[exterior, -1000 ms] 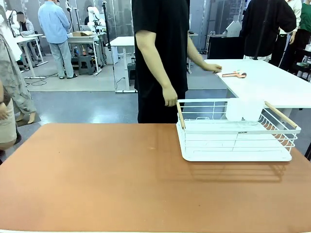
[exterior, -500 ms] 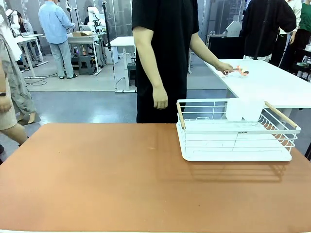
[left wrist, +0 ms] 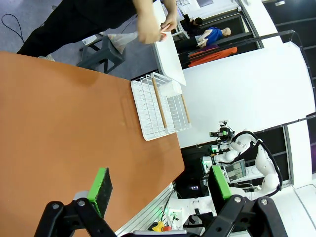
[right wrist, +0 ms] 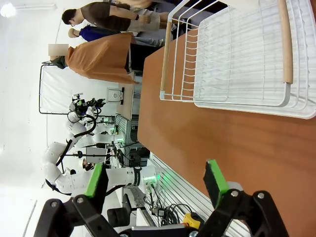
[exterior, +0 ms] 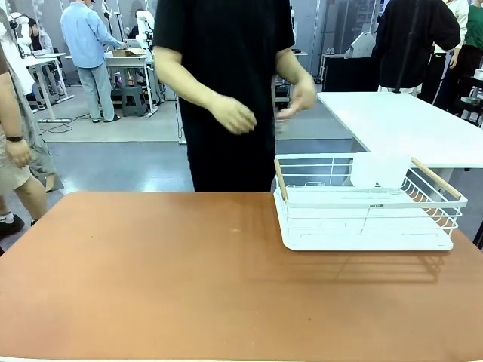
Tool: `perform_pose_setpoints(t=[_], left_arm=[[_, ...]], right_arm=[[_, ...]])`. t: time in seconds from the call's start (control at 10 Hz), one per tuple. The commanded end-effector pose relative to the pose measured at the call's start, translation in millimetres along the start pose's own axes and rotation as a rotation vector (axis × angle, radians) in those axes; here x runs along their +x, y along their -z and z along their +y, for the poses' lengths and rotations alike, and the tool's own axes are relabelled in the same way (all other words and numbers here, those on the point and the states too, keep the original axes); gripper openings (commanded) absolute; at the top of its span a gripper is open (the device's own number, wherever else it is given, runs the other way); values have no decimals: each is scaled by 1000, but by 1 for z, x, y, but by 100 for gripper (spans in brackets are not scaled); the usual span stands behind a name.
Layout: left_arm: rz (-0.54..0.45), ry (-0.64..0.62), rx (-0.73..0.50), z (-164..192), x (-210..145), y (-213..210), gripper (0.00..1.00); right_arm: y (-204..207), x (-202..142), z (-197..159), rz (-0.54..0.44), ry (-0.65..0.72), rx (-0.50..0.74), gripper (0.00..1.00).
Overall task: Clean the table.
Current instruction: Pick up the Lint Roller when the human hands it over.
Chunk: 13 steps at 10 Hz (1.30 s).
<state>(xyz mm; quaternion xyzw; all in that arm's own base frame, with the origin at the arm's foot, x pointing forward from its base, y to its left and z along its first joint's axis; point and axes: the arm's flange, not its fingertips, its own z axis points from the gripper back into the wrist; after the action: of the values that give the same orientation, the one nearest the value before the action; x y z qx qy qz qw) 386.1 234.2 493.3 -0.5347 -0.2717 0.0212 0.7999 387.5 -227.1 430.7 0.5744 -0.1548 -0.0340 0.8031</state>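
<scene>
Front view: the table point(exterior: 151, 271) spans the foreground, a white wire rack point(exterior: 362, 240) on its right part, a person's blurred hands point(exterior: 234, 115) beyond the far edge; an arm reaching across could strike them. Left wrist view: the left gripper point(left wrist: 160, 183) hangs over the table's edge, jaws wide apart, empty. Right wrist view: the right gripper point(right wrist: 154, 178), equally spread and empty, is near the rack, which a low sweep could snag.

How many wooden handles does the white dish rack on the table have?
2. One wooden handle runs along the dish rack's left end, toward the table's middle; the other handle runs along its right end. None looks hidden.
</scene>
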Motion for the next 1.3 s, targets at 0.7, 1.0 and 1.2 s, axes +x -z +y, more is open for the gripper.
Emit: perform_pose_setpoints(t=[0.7, 1.0, 1.2], left_arm=[[-5, 4, -20, -2, 0, -2, 100], [-5, 4, -20, -2, 0, -2, 100], [-5, 4, -20, -2, 0, -2, 100]], right_arm=[[0, 0, 2, -1, 2, 5, 100], [0, 0, 2, -1, 2, 5, 100], [0, 0, 2, -1, 2, 5, 100]])
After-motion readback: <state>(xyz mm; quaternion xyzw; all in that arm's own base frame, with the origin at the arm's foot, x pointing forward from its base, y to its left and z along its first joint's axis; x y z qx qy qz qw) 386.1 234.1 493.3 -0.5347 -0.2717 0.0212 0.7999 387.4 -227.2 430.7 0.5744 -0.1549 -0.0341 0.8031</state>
